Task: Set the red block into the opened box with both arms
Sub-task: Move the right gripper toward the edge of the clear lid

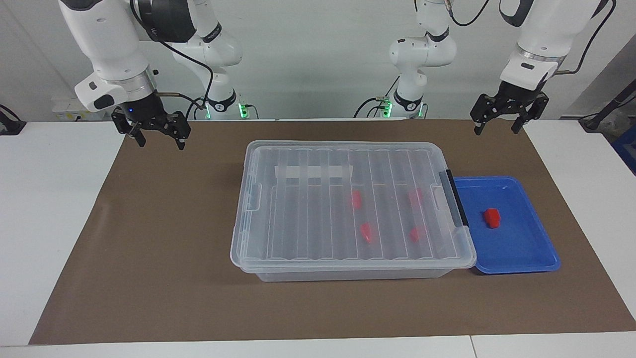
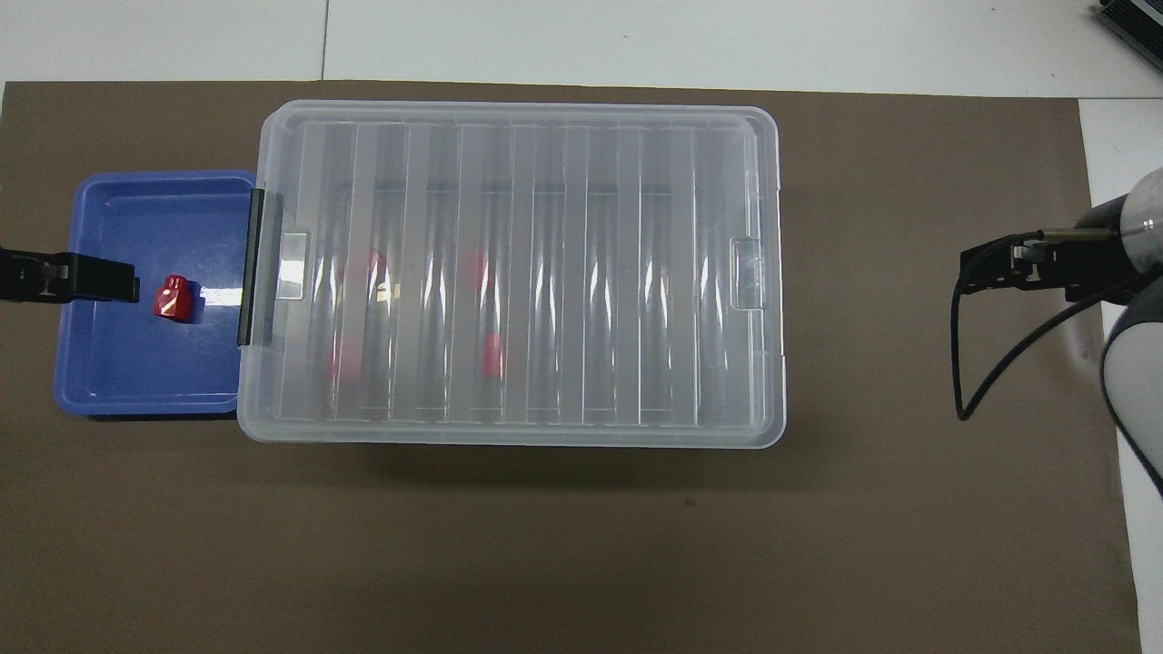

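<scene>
**Lid on the box, one red block in the tray, both arms raised**

Facing view: the box (image 1: 348, 209) sits mid-mat on the table (image 1: 49, 223) with its ribbed clear lid (image 1: 308, 164) closed and the black bar handle (image 1: 456, 198) at the left arm's end. Four red shapes show dimly through the lid. The blue tray (image 1: 526, 248) lies just beside that handle end, and the red block (image 1: 492, 218) rests in it, alone. The left gripper (image 1: 498, 126) hangs over the tray's outer edge, jaws spread and empty. The right gripper (image 1: 160, 140) hangs over the mat's other end, jaws also spread, holding nothing.

Overhead view: the red block (image 2: 173, 299) lies in the tray (image 2: 118, 381). A dark part of the left gripper (image 2: 82, 278) overlaps the tray's outer edge. The right gripper (image 2: 1018, 265) is over the brown mat (image 2: 581, 545), well apart from the box (image 2: 518, 272).
</scene>
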Tool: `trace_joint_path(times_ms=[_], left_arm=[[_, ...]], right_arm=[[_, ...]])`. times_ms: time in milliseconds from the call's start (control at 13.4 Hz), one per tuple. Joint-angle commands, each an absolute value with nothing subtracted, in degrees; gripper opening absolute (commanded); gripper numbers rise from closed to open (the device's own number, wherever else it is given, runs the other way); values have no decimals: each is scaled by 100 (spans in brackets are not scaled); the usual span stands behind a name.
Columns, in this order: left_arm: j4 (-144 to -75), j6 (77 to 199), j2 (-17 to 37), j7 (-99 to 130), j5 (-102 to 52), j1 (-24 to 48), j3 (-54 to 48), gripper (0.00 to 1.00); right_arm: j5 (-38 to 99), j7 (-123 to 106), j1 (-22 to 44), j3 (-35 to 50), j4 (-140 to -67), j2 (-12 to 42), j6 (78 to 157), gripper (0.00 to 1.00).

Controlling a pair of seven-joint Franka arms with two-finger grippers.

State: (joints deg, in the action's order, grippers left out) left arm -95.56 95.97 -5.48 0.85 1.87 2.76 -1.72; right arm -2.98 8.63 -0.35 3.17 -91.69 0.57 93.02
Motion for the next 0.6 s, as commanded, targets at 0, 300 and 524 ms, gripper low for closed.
trace_joint_path(times_ms=[0,300,524], left_arm=[[-9650,9615,-633,114,97,299,-123,100],[-9650,9615,-633,114,97,299,-123,100],[-9659,9615,-633,114,97,299,-123,100]], right_arm=[[-378,844,-88,360,-9220,18,9351,100],[-317,853,-44,369,-9386,-17,9640,95],[-299,1097,43,369,-9562,44,9930,92]])
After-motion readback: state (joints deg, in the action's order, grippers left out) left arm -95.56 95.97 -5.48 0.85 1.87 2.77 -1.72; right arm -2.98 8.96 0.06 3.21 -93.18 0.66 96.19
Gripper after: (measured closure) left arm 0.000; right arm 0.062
